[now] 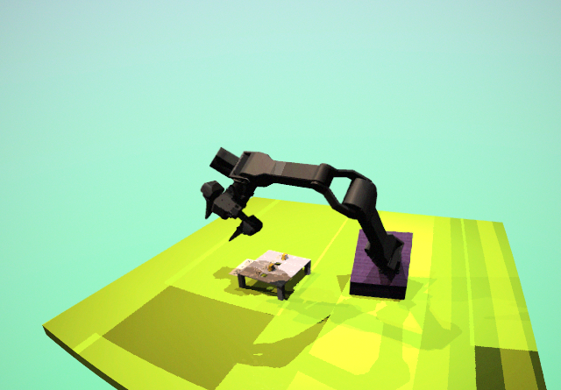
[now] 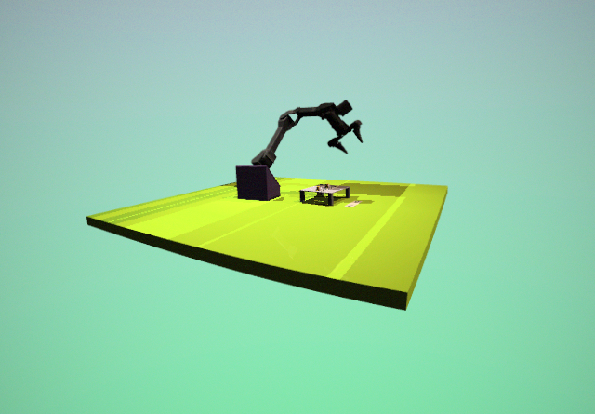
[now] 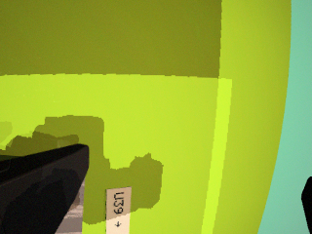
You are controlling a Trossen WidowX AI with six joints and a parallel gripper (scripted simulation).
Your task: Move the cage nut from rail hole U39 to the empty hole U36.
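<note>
1. Black gripper (image 1: pixel 218 229) (image 2: pixel 354 147) (image 3: pixel 203 175), fingers wide apart, holding nothing, hangs above rail-plate height.
2. Pale label (image 1: pixel 241 266) (image 2: pixel 352 204) (image 3: pixel 118 210), marked U39, lies beside the rail plate (image 1: pixel 294 263) (image 2: pixel 336 189) (image 3: pixel 74 225), which one finger partly hides in the wrist view.
3. Yellow cage nuts, nearer (image 1: pixel 271 266) and farther (image 1: pixel 284 256), sit on the plate; I cannot tell which occupies U39.
4. Purple block (image 1: pixel 362 258) (image 2: pixel 252 181) carries the arm, apart from the plate.
</note>
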